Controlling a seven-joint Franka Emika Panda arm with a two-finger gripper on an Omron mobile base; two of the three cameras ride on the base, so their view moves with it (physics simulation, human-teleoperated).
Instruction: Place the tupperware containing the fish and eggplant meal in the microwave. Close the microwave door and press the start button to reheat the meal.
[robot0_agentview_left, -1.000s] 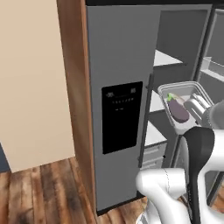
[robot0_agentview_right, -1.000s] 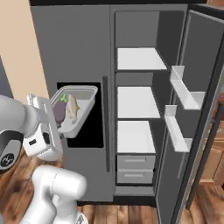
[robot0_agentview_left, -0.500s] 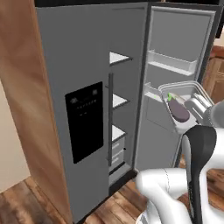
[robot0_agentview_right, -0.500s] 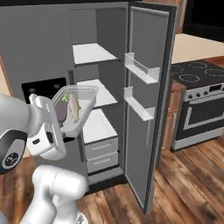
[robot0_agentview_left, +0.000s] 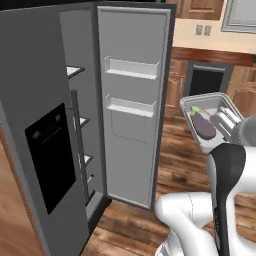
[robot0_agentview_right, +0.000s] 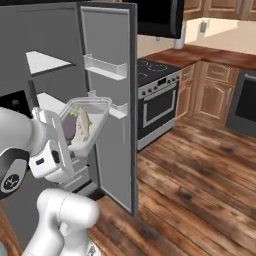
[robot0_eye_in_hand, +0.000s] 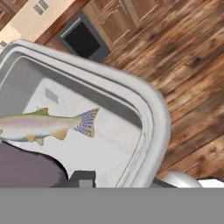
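Beside the open fridge door (robot0_agentview_left: 132, 107), carried clear of the floor: one tupperware (robot0_agentview_left: 207, 122), shallow, clear-grey, rounded rim, held out in front of the arm. Contents: eggplant (robot0_agentview_left: 202, 126), dark purple, green stem toward the far end; fish (robot0_eye_in_hand: 43, 124), pale and speckled, lying flat on the container floor next to it. Both sit loose inside, so the container rides roughly level, presumably to keep them from sliding out.

Tool (robot0_agentview_right: 55, 137): pinching the near wall of the tupperware, fingers partly closed on the rim (the finger tips themselves are mostly hidden by the container wall).

Microwave (robot0_agentview_right: 157, 17): large, black, mounted above the stove (robot0_agentview_right: 157, 82), well apart from the container, across the wooden floor (robot0_agentview_right: 200, 175). Its door state cannot be told from here.

Status, judged: carrying stage; placing, door closing and start button all not yet done.
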